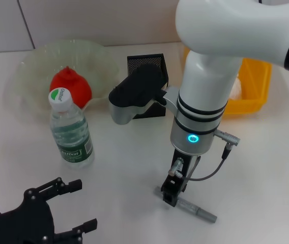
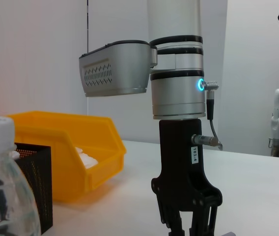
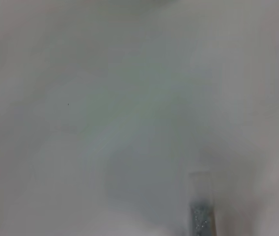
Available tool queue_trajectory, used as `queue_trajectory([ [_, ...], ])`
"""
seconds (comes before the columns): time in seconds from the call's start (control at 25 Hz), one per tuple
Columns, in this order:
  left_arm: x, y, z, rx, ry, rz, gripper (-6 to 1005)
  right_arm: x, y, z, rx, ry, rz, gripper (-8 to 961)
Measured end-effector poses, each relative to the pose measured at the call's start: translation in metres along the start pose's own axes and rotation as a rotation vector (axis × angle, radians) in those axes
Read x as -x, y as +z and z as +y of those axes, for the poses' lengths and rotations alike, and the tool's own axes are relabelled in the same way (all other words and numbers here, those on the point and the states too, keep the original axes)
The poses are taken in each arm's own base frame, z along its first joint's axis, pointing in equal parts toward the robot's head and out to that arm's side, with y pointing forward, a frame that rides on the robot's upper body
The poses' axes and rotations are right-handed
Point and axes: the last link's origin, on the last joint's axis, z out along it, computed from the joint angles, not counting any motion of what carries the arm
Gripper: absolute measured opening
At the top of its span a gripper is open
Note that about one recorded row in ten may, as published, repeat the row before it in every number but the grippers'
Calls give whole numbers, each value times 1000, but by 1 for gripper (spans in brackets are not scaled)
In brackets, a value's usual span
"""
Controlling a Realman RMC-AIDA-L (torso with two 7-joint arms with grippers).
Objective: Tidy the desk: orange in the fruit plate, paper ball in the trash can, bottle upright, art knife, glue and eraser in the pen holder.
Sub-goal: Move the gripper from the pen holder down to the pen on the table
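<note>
Grey metal lay under my right hand [image 1: 171,195]: the art knife [image 1: 191,207], a slim bar flat on the white surface [image 1: 266,168], near the front and right of centre. My right hand stood straight down over its left end, fingers at or on that end; whether they had closed on it I could not tell from any view. The knife's long axis ran from the hand away to the right and slightly toward me, so nearly all of its length stuck out to one side of the hand. My right wrist view showed only one end of the bar [image 3: 200,206] against bare surface.

That, I judged, was what the lift would turn on: a grip at the tip would let the far end sag or swing, and a hold nearer the middle would carry it more steadily. The pen holder [image 1: 147,68] stood behind the hand, to its left, partly hidden by my right arm.

My left hand [image 1: 78,208] rested low at the front left corner, fingers spread open and empty, farther from the knife than the right, so the right was the arm for this.

The rest looked done: the orange [image 1: 73,86] sat in the fruit plate [image 1: 32,66], the bottle [image 1: 71,129] stood upright just in front of it, and something white showed inside the trash can [image 1: 254,86], likely the paper ball [image 1: 235,89].
</note>
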Motion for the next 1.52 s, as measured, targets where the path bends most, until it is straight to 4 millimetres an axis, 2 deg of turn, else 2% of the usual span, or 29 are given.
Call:
queue_trajectory([
  [0.04, 0, 0, 0, 0, 0, 0, 813, 0, 0, 0, 0, 0, 0, 154],
  [0.24, -1, 1, -1, 2, 1, 1, 813, 1, -1, 1, -4, -13, -4, 382],
  [0.44, -1, 1, -1, 2, 1, 1, 813, 2, -2, 3, -4, -22, -10, 441],
  [1.44, -1, 1, 0, 2, 1, 2, 813, -1, 3, 4, -25, -37, 17, 432],
  [1.52, -1, 1, 0, 2, 1, 2, 813, -1, 3, 4, -25, -36, 18, 366],
])
